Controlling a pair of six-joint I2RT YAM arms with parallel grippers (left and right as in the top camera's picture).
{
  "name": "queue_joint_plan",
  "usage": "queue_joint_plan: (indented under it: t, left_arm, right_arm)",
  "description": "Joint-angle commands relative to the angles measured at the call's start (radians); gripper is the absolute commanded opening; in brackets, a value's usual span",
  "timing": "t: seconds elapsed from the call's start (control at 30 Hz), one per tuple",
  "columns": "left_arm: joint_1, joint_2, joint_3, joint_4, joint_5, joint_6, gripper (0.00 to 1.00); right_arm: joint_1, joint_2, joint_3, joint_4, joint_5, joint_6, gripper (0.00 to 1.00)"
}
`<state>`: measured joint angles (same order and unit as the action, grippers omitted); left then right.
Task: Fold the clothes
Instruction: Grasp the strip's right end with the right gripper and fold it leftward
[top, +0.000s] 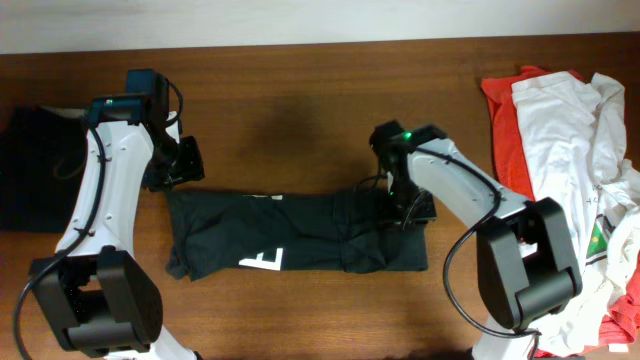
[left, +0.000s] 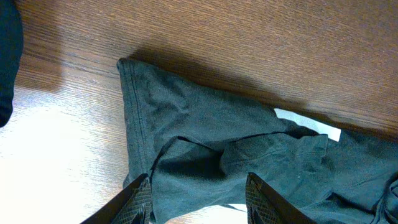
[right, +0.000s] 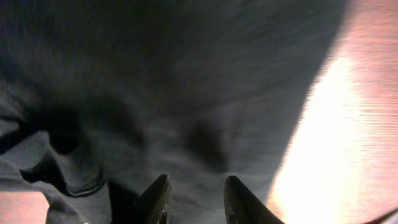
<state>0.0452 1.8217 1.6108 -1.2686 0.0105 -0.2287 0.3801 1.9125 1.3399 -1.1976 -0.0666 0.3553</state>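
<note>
Black T-shirt (top: 300, 235): folded into a long strip at mid-table, white letter facing up.
Left gripper (left: 198, 184): jaws moderately wide, empty, hovering over the strip's upper-left corner.
Right gripper (right: 196, 188): jaws narrowly parted, low over the strip's right end, nothing seen pinched.
Red and white shirts (top: 560, 130): heaped at the table's (top: 300, 90) right edge, overlapping.

One lettered black shirt (top: 300, 235), another black shirt (top: 30, 170), one red shirt (top: 503, 115), one white shirt (top: 560, 130), two arms (top: 100, 190) (top: 465, 190).
</note>
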Motion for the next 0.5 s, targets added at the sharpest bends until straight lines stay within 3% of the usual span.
queue_joint_plan:
  t: [0.0, 0.23, 0.47]
  left_arm:
    - [-0.001, 0.003, -0.008, -0.005, 0.001, -0.002, 0.49]
    - [-0.001, 0.003, -0.008, -0.006, 0.001, -0.002, 0.49]
    - [-0.001, 0.003, -0.008, -0.019, 0.0, -0.002, 0.49]
  right_arm:
    - [0.063, -0.008, -0.022, 0.01, -0.097, -0.056, 0.32]
    - [0.164, -0.008, -0.022, 0.068, -0.401, -0.323, 0.33]
    - [0.154, -0.01, -0.018, 0.076, -0.396, -0.32, 0.33]
